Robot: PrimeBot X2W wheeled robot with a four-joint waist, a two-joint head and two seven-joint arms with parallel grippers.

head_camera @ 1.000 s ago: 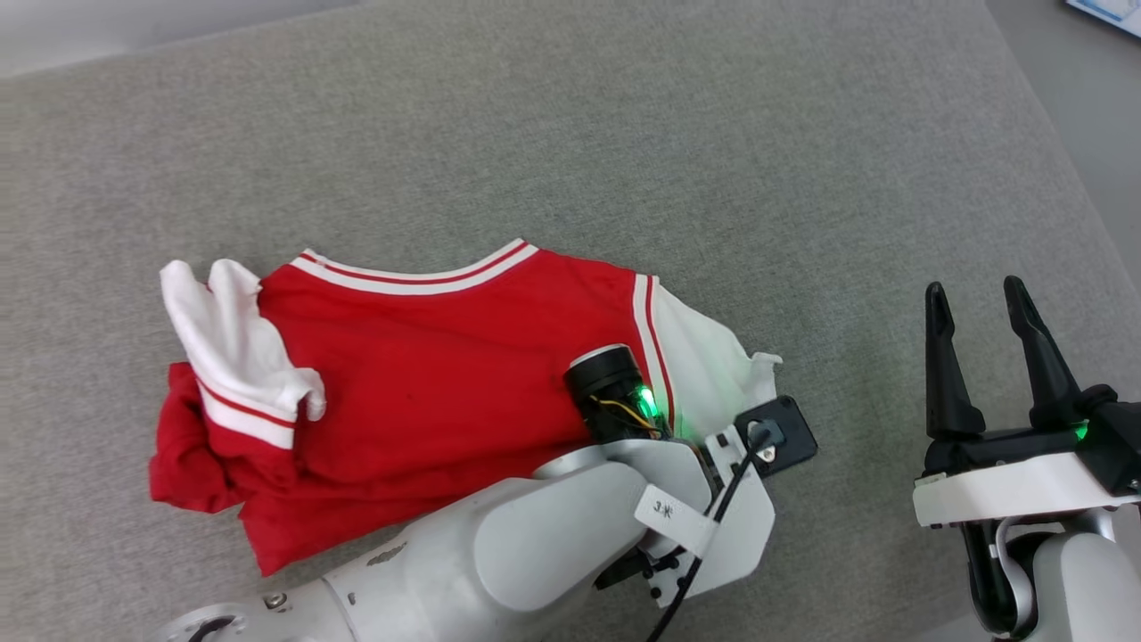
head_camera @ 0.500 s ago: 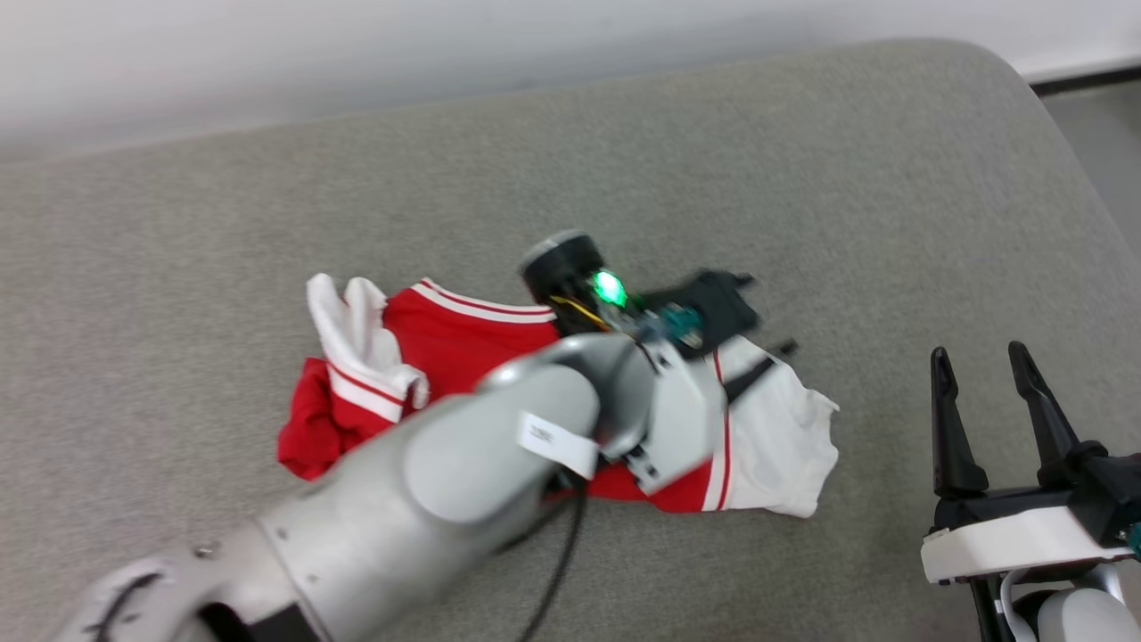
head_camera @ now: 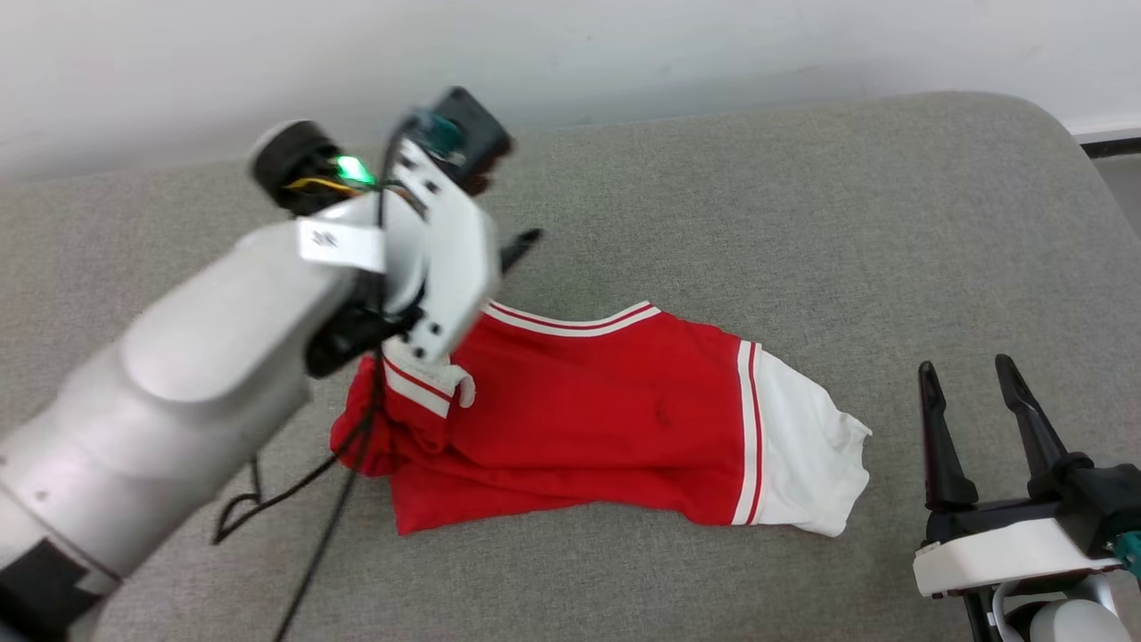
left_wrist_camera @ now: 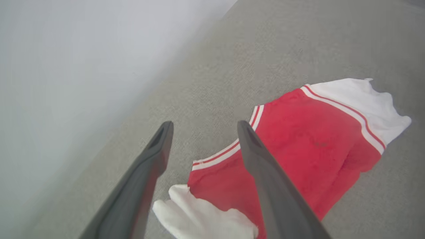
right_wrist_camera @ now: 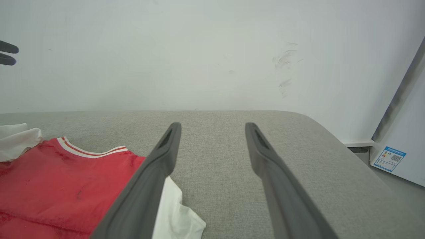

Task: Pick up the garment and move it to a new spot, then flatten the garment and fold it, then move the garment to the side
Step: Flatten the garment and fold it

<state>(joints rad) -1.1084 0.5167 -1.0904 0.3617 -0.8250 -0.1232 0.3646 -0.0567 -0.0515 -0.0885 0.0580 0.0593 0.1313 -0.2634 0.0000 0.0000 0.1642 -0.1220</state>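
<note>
Grey cushion holds our red garment, bunched at one end, below our left fingers and just left of our right fingers, both pairs apart and empty, so we should pinch each white sleeve and gently pull it flat.

The red T-shirt lies loosely spread on the grey cushion, striped collar toward its far edge, one white sleeve bunched.
</note>
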